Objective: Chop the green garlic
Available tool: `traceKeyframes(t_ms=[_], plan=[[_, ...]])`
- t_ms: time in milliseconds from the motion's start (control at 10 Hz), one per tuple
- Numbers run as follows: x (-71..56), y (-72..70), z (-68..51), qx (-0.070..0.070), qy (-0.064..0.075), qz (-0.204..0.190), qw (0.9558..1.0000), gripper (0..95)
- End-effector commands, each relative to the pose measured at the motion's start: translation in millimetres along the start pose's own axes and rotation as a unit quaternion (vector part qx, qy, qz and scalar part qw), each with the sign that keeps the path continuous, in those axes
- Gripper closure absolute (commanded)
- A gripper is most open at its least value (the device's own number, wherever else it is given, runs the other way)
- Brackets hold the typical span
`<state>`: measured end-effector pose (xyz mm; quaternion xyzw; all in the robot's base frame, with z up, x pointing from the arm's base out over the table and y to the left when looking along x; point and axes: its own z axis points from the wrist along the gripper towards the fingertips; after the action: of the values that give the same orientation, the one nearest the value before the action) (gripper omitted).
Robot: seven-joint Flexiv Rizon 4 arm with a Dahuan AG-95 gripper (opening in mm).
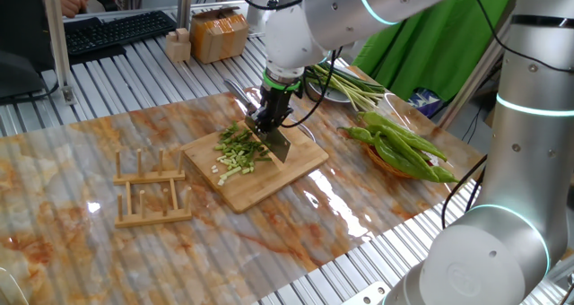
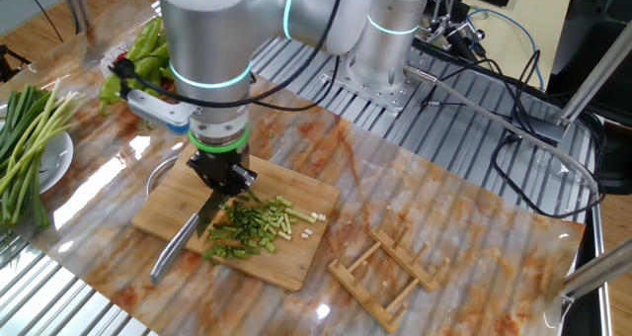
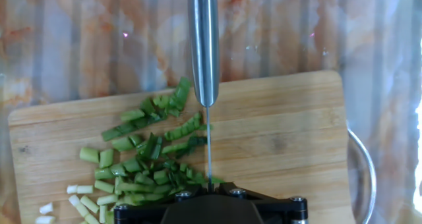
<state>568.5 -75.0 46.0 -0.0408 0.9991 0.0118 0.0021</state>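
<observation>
Some of the green garlic [image 3: 148, 161] already lies chopped mid-board [image 3: 290, 132]; my gripper [image 2: 224, 181] clenches the knife [image 3: 204, 46], so I'd drop the blade squarely onto the longer bits.

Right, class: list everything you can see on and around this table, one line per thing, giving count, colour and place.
green garlic: many short cut bits, pale to dark green, heaped on the cutting board.
cutting board: one, light wood, mid-table.
knife: one, steel, held over the board, blade among the bits.
wooden rack: one, light wood, on the table beside the board.
uncut stalks: one bundle, green with whitish ends, on a white plate.
green peppers: several, glossy green, piled near the table edge.
keyboard: one, black, behind the table.
gripper: one, black, shut on the knife blade.
</observation>
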Motion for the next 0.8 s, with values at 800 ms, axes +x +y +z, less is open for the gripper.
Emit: traceKeyframes(t_ms=[800], plan=[[0.9, -1.6, 4.9, 0.004, -0.010, 0.005, 0.9999, 95.0]])
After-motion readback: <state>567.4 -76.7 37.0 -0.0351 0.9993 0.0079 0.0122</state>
